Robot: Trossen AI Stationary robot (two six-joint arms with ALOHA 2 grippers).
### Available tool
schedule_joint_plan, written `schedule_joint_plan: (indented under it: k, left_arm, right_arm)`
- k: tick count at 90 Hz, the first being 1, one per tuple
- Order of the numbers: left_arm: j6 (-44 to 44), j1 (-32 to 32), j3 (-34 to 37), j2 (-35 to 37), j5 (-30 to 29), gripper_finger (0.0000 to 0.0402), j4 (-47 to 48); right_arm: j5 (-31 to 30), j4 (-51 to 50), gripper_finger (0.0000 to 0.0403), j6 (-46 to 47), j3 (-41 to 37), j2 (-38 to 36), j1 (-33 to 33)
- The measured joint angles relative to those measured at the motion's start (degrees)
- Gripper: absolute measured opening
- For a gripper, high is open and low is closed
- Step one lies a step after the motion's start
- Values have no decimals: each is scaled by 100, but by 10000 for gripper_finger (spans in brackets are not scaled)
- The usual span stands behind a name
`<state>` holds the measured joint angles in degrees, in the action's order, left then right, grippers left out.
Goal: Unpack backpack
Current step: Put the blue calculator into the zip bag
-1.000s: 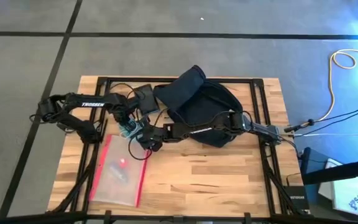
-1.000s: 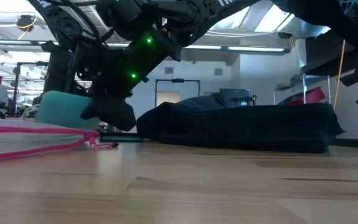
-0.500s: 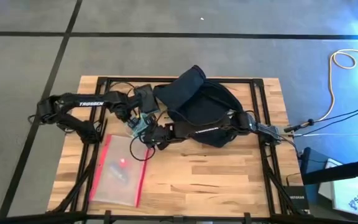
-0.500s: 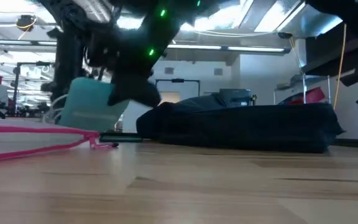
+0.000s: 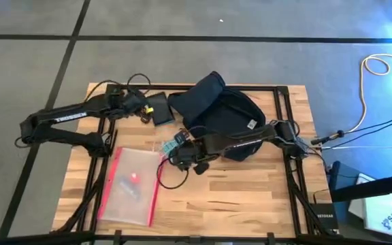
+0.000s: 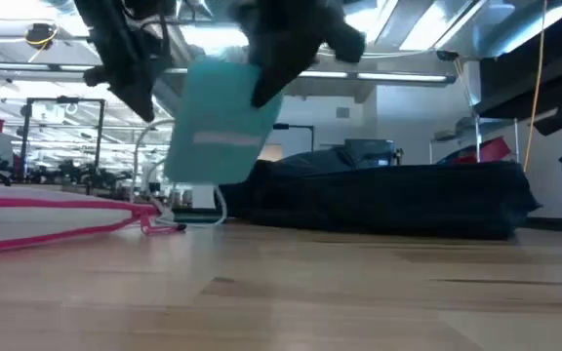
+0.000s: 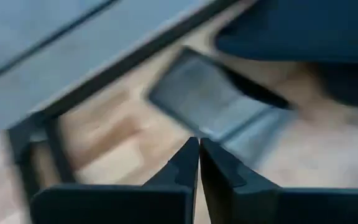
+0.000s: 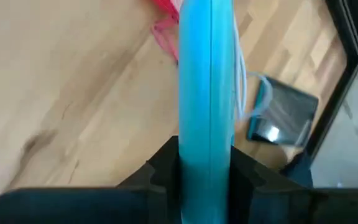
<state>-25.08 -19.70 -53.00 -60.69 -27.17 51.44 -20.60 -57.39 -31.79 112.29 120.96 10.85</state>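
Backpack at table centre, toward 1 o'clock. Right gripper pinches teal box at backpack's 8 o'clock; box blurred, top hidden. Left gripper pressed together, near dark case.

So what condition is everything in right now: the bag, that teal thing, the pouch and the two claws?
backpack: lying flat on the table, slumped.
teal flat item: lifted off the table, tilted, a white cord hanging from it.
right gripper: shut on the teal flat item.
left gripper: shut, empty, above the dark tablet.
dark tablet: flat on the table beside the backpack.
clear pouch: flat on the table.
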Motion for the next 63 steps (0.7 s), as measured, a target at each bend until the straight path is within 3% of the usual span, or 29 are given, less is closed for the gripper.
schedule_joint_plan:
  k: [18, 30, 38, 48, 63]
  left_arm:
    - [-450, 1512, 7, -27, 837, 0, -55]
    - [-707, 2767, 7, -292, 747, 0, -367]
    - [-889, 3511, 8, -458, 348, 0, -548]
    - [-1650, 4327, 9, -510, -571, 0, -524]
    - [-2269, 5442, 9, -811, -861, 0, -915]
  right_arm:
    - [-768, 187, 64, -134, 0, -426, -56]
    - [-1768, 748, 64, -136, 0, -467, -154]
    - [-2029, 705, 64, -49, 0, -467, -172]
    - [-1707, 75, 64, 319, -2, -467, -153]
    - [-324, -1023, 64, 1113, -13, -467, -22]
